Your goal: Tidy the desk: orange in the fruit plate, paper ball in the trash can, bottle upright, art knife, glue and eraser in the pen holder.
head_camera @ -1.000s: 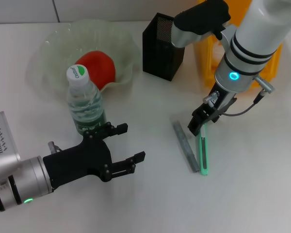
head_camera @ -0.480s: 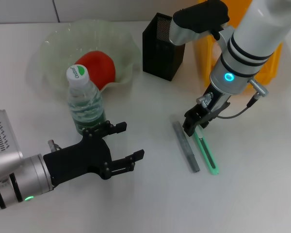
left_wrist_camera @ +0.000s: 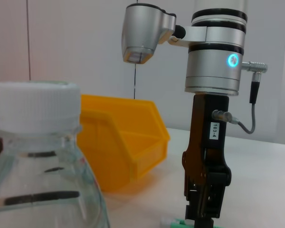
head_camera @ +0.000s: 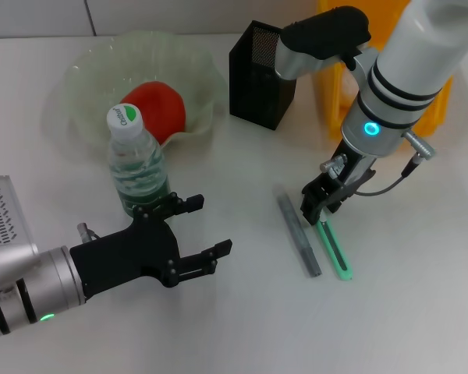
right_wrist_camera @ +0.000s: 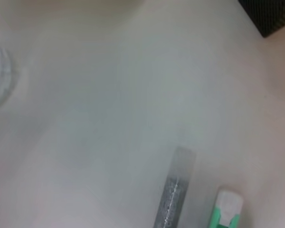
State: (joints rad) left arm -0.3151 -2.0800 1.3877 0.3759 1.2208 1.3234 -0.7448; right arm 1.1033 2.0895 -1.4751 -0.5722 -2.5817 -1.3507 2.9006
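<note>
The left gripper [head_camera: 189,238] is hovering at 7 o'clock on the desk [head_camera: 421,312], fingers spread and grasping nothing, just beside the upright bottle [head_camera: 136,167]. Behind it the orange [head_camera: 157,109] is sitting in the fruit plate [head_camera: 86,70]. The art knife [head_camera: 332,249] is lying flat right of centre, long axis running roughly 11 to 5 o'clock, a grey stick [head_camera: 299,235] alongside. The right gripper [head_camera: 316,209] — the nearer one — is standing over the knife's far end; whether its fingers are clenched cannot be told. The pen holder [head_camera: 259,74] is waiting at 12 o'clock, the trash can [head_camera: 441,101] beyond — path unobstructed.
</note>
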